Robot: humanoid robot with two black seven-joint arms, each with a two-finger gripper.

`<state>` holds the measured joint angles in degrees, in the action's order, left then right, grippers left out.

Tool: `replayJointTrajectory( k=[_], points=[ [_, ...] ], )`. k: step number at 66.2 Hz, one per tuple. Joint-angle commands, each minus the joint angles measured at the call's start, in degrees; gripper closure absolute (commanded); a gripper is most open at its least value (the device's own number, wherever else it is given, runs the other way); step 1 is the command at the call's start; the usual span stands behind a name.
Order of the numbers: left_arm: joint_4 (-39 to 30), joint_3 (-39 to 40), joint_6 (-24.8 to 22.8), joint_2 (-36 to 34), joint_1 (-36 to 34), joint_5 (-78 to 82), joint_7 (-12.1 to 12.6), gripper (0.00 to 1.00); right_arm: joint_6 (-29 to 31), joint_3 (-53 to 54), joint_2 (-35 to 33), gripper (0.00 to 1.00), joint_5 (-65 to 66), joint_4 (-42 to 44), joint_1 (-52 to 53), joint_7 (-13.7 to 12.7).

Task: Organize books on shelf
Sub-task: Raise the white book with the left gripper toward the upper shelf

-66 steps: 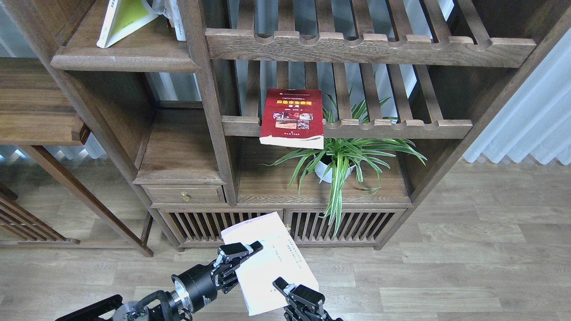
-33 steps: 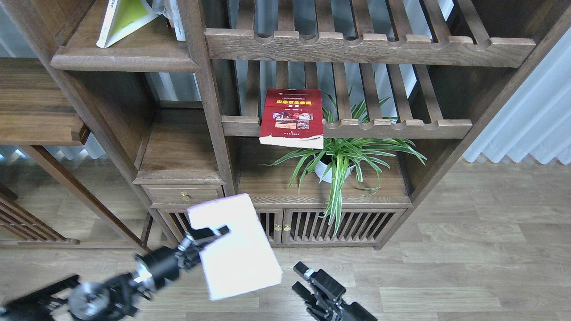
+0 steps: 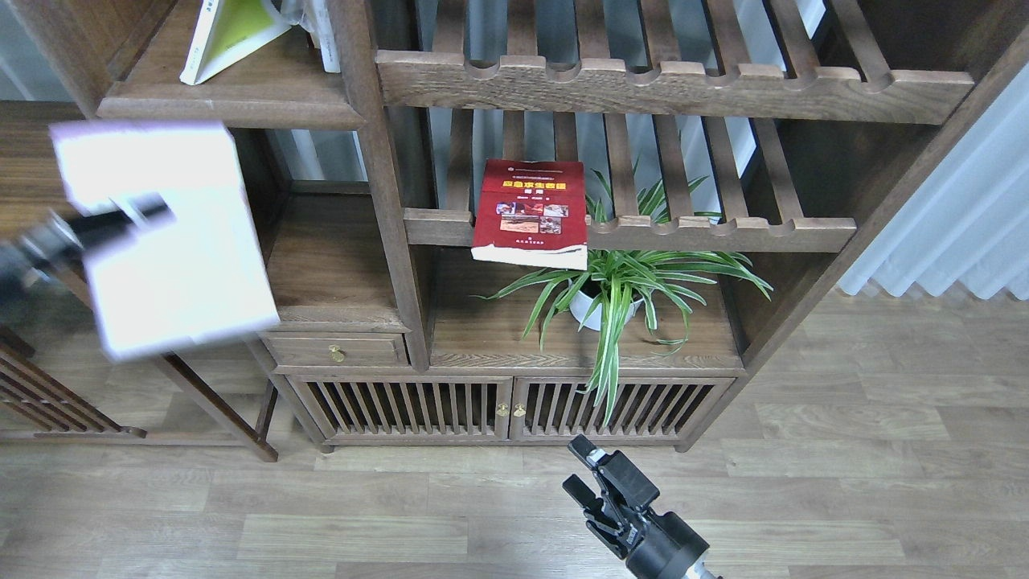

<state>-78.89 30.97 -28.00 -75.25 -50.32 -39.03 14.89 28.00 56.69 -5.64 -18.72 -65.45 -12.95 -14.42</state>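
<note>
My left pincer [image 3: 133, 211] holds a book [image 3: 173, 241] up at the far left, in front of the bookcase's left side and just below the solid plank shelf [image 3: 233, 100]. On that shelf, a second book [image 3: 229, 36] leans tilted, with another thing just to its right that I cannot make out. Right of the upright post, a third book [image 3: 529, 211] lies on the lower slatted rack [image 3: 723, 232], overhanging its front rail. Below and right of it, a potted plant [image 3: 615, 293] stands on the cabinet top. My right pincer [image 3: 583, 466] hangs over the floor, before the cabinet doors [image 3: 506, 408].
</note>
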Motion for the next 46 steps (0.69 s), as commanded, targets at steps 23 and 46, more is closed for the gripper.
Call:
replayJointTrajectory(
  k=[23,46],
  points=[
    [10.23,0.05,0.0,-1.84,-19.98,3.24,11.82,0.98,0.0,1.14,0.02,0.0,0.0,-0.2,-0.76,0.01],
    [26.06,1.37,0.0,13.89,-35.2,26.54,11.39,0.98,0.0,1.23,0.9,0.0,0.0,-0.64,-0.93,-0.08]
  ],
)
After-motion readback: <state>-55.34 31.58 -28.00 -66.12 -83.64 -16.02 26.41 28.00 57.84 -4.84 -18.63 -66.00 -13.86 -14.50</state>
